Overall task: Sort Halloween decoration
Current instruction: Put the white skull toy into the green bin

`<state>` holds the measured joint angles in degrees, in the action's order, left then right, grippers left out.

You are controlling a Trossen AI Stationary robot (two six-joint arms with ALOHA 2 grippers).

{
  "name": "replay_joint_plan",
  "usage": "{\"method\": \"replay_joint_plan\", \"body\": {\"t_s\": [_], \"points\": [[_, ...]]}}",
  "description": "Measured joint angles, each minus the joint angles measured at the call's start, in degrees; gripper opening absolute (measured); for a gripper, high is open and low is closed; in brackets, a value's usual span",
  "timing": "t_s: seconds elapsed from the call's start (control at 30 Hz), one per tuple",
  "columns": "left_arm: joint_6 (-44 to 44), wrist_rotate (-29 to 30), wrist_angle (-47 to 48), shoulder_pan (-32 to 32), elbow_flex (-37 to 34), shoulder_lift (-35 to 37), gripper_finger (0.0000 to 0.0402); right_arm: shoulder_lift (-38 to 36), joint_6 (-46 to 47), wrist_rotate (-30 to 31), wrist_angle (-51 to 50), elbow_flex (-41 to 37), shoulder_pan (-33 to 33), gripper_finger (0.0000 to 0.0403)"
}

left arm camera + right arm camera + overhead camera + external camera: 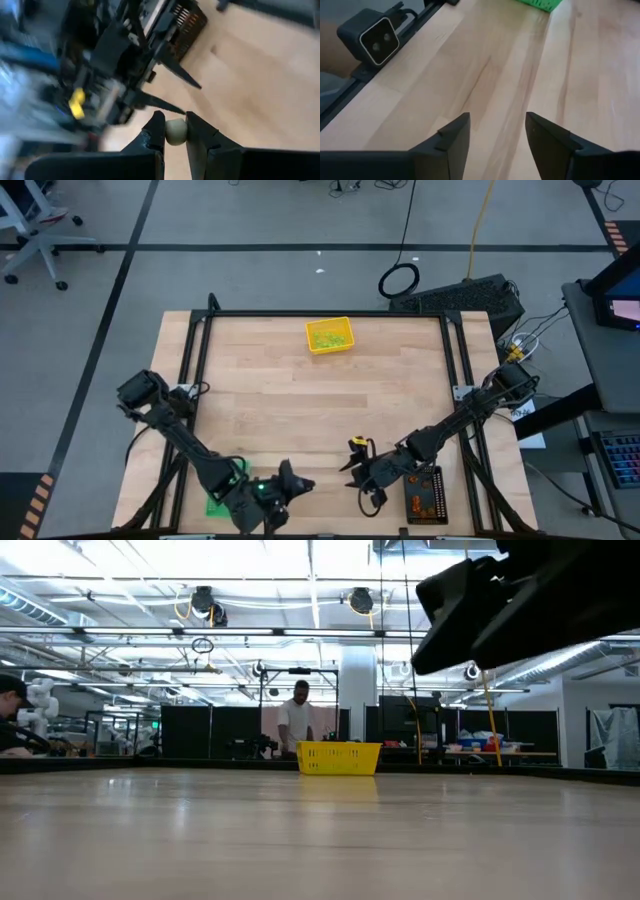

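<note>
The left gripper [175,131] is clamped on 1 pale beige-grey decoration piece [175,131], held above the table [400,395] near its front edge, beside the green tray [222,492] at the front left. The right gripper [497,131], jaws apart and holding nothing, faces it beside the black tray [425,495]. The yellow tray [329,336] by the back edge holds light green pieces [328,335].

You have three trays on the table, one yellow tray [329,336], one green tray [224,488], one black tray [425,494], two grippers, one pale beige-grey piece [175,131], two people [296,722] behind.
</note>
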<state>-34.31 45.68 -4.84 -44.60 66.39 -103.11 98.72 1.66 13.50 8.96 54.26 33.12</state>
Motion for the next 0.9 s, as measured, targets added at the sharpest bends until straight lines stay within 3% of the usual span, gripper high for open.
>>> {"method": "replay_joint_plan", "body": {"t_s": [0.1,0.27,0.9], "points": [[-11.5,3.2,-0.1,-0.6,0.0,0.0,0.0035,0.0,-1.0,0.2,1.0,0.0,-0.1,0.0171],[-20.0,7.0,-0.2,-0.4,0.0,0.0,0.0035,0.0,-2.2,0.2,3.2,0.0,-0.8,0.0162],[-19.5,6.6,-0.2,-0.4,0.0,0.0,0.0043,0.0,-4.0,4.7,4.5,0.0,-0.9,0.0155]]}}
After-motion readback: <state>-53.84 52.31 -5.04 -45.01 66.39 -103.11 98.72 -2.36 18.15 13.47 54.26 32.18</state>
